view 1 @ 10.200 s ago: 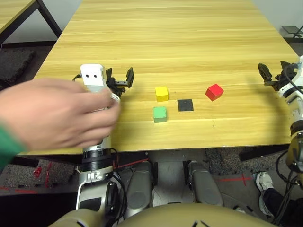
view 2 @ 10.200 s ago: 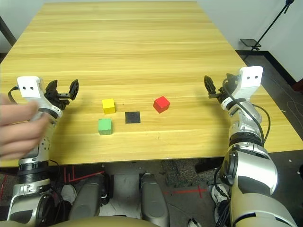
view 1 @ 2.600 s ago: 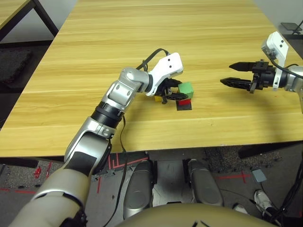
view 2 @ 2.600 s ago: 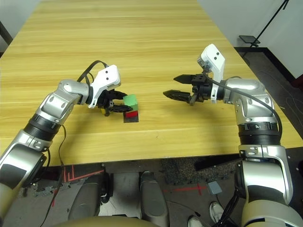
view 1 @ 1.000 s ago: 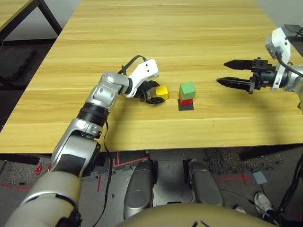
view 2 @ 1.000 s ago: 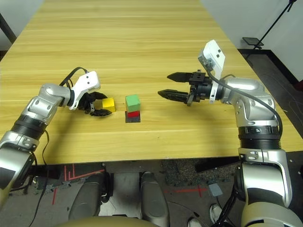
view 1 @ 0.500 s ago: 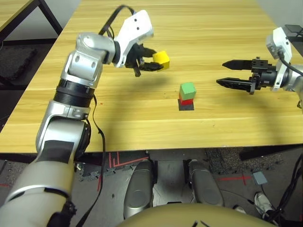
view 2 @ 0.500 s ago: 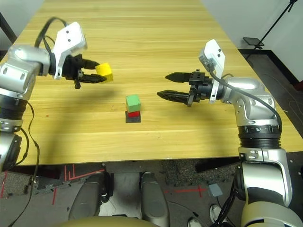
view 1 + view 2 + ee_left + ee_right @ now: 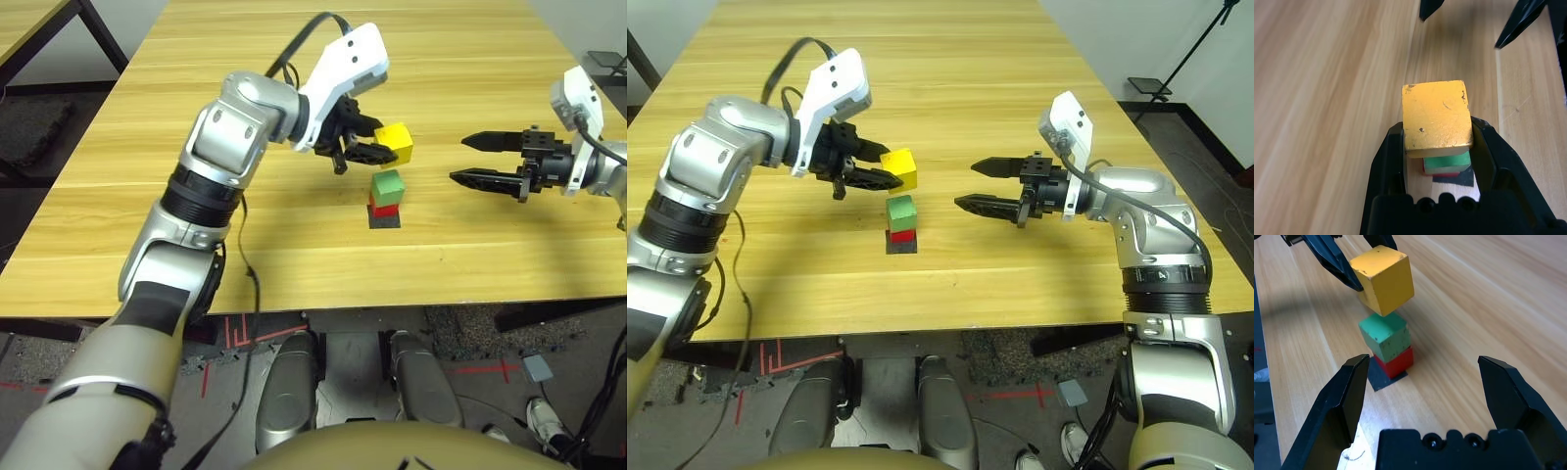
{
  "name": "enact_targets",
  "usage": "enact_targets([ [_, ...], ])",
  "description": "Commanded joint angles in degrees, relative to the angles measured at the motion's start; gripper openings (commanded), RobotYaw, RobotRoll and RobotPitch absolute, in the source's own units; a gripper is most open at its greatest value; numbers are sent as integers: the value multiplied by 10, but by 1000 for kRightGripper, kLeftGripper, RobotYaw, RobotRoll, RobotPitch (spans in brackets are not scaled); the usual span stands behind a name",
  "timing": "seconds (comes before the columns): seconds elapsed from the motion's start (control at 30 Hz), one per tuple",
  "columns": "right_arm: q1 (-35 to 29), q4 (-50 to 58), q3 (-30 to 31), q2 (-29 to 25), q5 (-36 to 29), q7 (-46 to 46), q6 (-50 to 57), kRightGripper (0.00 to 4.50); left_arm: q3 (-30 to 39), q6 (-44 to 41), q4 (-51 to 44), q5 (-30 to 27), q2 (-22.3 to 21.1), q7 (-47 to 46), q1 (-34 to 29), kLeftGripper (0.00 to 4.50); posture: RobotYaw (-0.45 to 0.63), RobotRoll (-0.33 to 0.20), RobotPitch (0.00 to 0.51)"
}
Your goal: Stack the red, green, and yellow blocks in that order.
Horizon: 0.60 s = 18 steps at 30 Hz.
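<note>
Left silver arm reaches forward and inward over the tabletop, elbow bent, wrist raised. Left pincer [image 9: 377, 147] of two black fingers is clamped on a small matte yellow cube [image 9: 394, 143], held in the air. Right silver arm extends inward from the right side, forearm roughly level. Right pincer [image 9: 982, 186] hangs with fingers spread wide, gripping nothing.

Near the middle of your table [image 9: 294, 59], the bottom block [image 9: 1395, 363] sits on a flat square patch [image 9: 1382, 378] and the second block [image 9: 1385, 336] rests on top of it. Your left gripper [image 9: 884, 171] reaches in from the left and holds the third block [image 9: 899, 168] in the air just above that pair, apart from it and tilted. Your right gripper [image 9: 973, 186] hangs with its fingers spread to the right of the stack, pointing toward it, well apart from the blocks.
</note>
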<state>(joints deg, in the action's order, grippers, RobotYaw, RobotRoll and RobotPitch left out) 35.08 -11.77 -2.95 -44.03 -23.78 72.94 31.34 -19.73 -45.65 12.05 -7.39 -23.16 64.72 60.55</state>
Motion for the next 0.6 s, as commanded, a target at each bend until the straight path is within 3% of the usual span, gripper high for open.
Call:
enact_targets([
  [0.03,-7,17,-10,-8,-10,-6,8,4500,-25,-5,1,6,0,2,-2,1906,138,17,116],
  [0.6,-11,19,-11,-5,-13,-20,10,4500,-31,-50,-45,-13,-3,-10,-30,1906,141,22,121],
])
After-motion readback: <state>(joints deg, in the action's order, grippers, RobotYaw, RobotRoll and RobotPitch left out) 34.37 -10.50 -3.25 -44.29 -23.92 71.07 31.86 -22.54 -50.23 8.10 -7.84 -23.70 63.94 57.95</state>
